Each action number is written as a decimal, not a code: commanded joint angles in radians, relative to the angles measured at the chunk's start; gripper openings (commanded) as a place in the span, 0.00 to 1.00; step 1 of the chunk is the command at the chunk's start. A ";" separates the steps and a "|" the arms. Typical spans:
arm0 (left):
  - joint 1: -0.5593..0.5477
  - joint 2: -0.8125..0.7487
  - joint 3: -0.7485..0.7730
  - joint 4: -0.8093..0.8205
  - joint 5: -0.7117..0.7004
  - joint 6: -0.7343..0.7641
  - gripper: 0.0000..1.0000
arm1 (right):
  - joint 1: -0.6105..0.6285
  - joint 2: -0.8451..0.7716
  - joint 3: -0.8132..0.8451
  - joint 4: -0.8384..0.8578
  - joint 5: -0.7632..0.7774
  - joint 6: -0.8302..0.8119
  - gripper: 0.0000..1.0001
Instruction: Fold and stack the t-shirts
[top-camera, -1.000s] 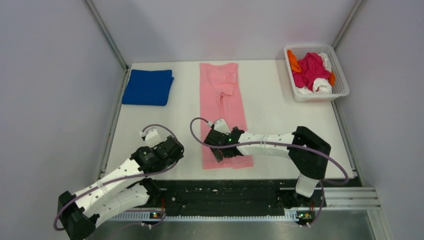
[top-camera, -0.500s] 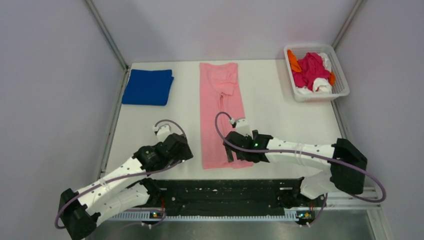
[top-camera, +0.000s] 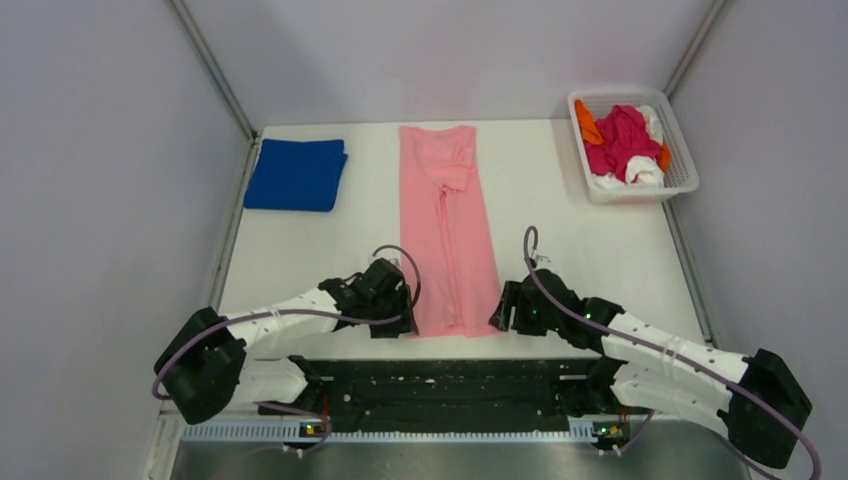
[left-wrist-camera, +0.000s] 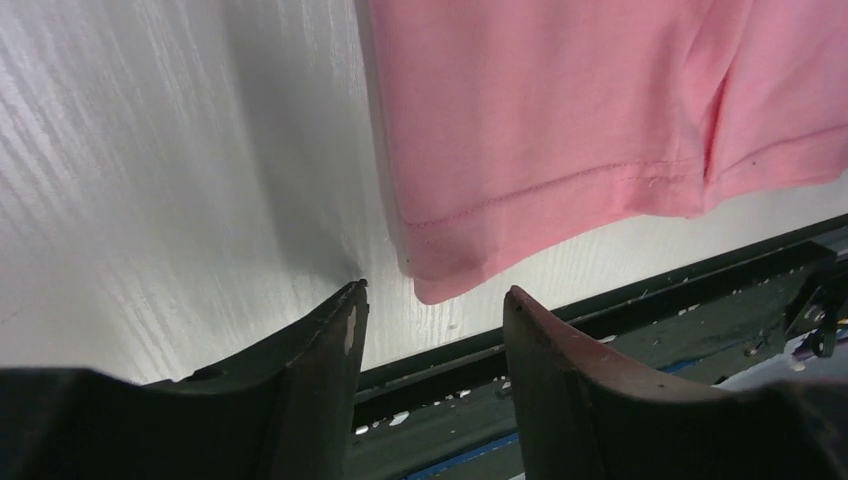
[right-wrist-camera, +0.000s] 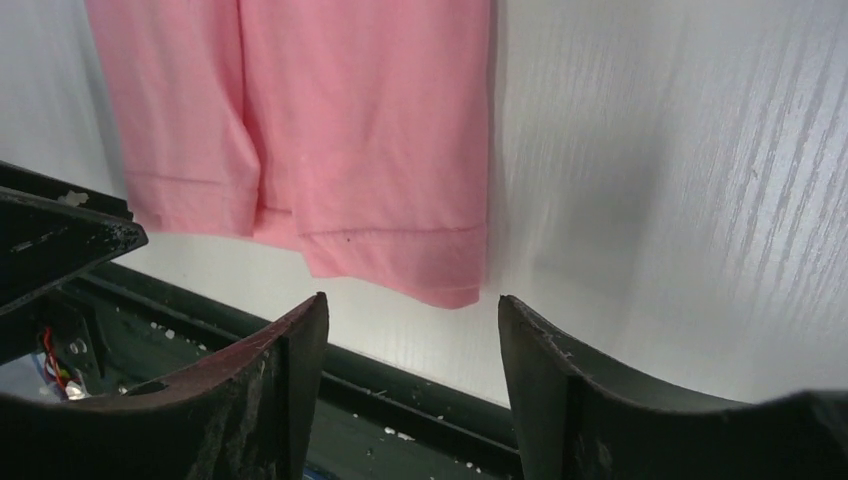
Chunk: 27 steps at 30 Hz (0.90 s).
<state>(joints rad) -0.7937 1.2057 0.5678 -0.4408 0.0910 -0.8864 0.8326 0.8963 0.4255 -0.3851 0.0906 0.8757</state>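
We have one royal blue fabric t-shirt (top-camera: 296, 174) folded square at the far left of the white bench (top-camera: 570, 250). The light pink fabric t-shirt (top-camera: 445, 230) lies mid-bench as a long narrow strip, its crosswise folds not yet made. Our left claw (top-camera: 398, 310) and right claw (top-camera: 503, 308) sit at its near hem corners, jaws apart, gripping nothing. Crumpled magenta, orange and white shirts (top-camera: 620, 145) wait in the white plastic lattice basket (top-camera: 640, 195). Pale grey walls (top-camera: 90, 150) enclose the bench.

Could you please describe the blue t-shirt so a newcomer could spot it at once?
On the white table, look to the far left corner. The blue t-shirt lies there, folded into a compact rectangle, unlike the long pink t-shirt at centre and the crumpled ones in the basket.
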 joint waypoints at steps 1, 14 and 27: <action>0.000 0.035 -0.012 0.082 0.052 0.012 0.54 | -0.016 0.012 -0.020 0.052 -0.048 0.020 0.61; 0.001 0.096 -0.018 0.121 0.061 0.006 0.32 | -0.046 0.138 -0.039 0.135 -0.081 -0.020 0.41; -0.003 -0.097 -0.125 0.098 0.155 -0.014 0.00 | -0.021 0.020 -0.081 0.061 -0.197 0.002 0.00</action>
<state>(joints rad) -0.7933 1.2076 0.4885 -0.3344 0.1787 -0.8883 0.7959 0.9993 0.3637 -0.2844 -0.0589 0.8566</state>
